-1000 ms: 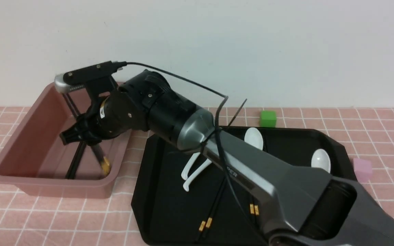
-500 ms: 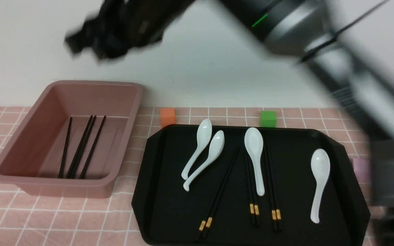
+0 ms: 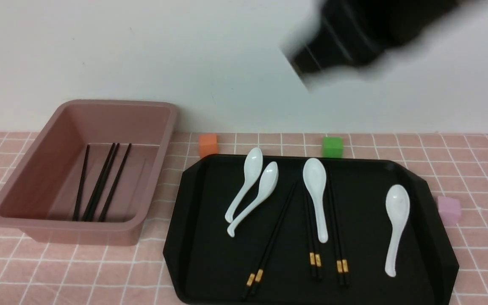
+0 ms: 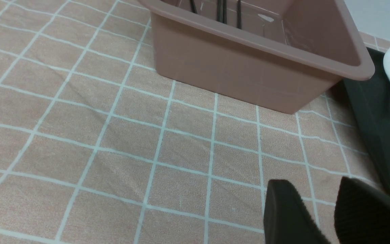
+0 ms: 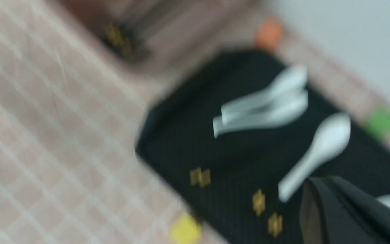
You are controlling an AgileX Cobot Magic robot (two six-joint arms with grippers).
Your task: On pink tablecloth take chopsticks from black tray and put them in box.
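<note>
Chopsticks [image 3: 271,239] lay in three pairs on the tray [image 3: 193,254], their gold bands toward its near rim. One pair slanted across the tray's middle. A second pair [image 3: 314,259] ran partly under a spoon [image 3: 317,190], and a third pair [image 3: 339,254] lay just right of that spoon. Four more sticks [image 3: 100,182] lay on the floor of the box [image 3: 28,186], which stood just off the tray's left side.

Three other white spoons shared the tray: two [image 3: 250,186] touching side by side in its far left part and one [image 3: 396,220] near its right rim. Tray and box both rested on the cloth [image 3: 79,271] that covered the desk.

Just beyond the tray's far rim sat an orange cube [image 3: 208,145] and a green cube [image 3: 332,147]. A pink cube [image 3: 449,209] sat just off its right side.

The left jaws were parted with nothing between them, low over the cloth near the tray's left edge. The right arm [image 3: 354,38] was a dark blur high above the tray's far right part. Its wrist view was smeared too, but the right jaws were shut.
</note>
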